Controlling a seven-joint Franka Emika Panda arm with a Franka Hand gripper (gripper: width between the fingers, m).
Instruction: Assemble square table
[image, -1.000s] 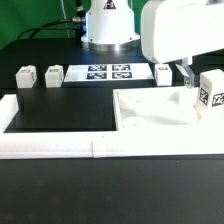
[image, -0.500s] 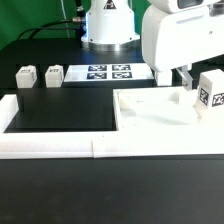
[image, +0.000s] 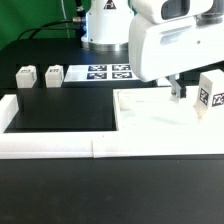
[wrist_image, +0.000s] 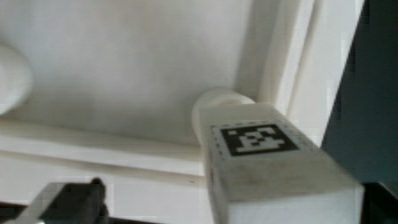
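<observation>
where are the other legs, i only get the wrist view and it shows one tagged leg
Observer: Leg one and leg two stand at the exterior view's left, beside the marker board.
Operator: is the gripper on my leg yet
Observer: No. The gripper hangs near the back edge of the tabletop, still open, with the tagged leg between its fingers.

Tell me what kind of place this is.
Most likely a robotics lab workbench, not a home or a shop. A white robot arm hangs over a black table, a marker board lies flat on it, and the loose white legs carry square tags.
</observation>
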